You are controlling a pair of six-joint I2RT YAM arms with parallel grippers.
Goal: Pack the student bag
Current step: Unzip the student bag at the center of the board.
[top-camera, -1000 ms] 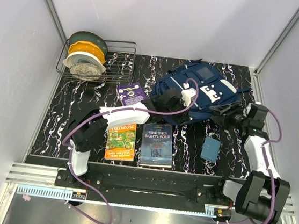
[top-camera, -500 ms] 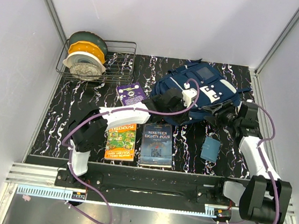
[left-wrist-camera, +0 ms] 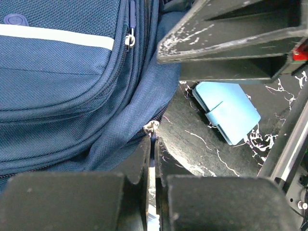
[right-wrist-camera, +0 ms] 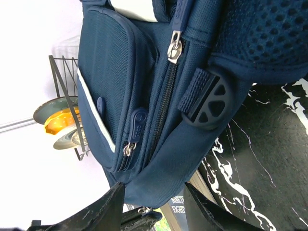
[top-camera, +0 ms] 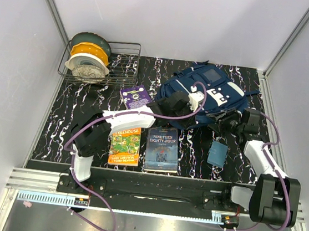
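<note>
Left claw pinches a zip on the student bag (top-camera: 207,91); right claw is spread at the bag's near right corner.

The student bag lies flat on the black marbled table (top-camera: 78,101), front pocket up. At the bag's near edge the left gripper (left-wrist-camera: 153,142) has its fingers pressed together, clamped on a small metal zipper pull (left-wrist-camera: 152,126). At the bag's right side the right gripper (right-wrist-camera: 154,190) has its fingers apart, holding nothing, with the bag's corner seam and a zipped pocket just beyond the tips. A teal pouch (top-camera: 217,153) lies on the near side of the bag, close to it but apart. Two books (top-camera: 162,149) lie near-left of the bag, a purple card (top-camera: 135,97) lies just left of it, and a wire rack (top-camera: 124,62) of dishes stands further left.
</note>
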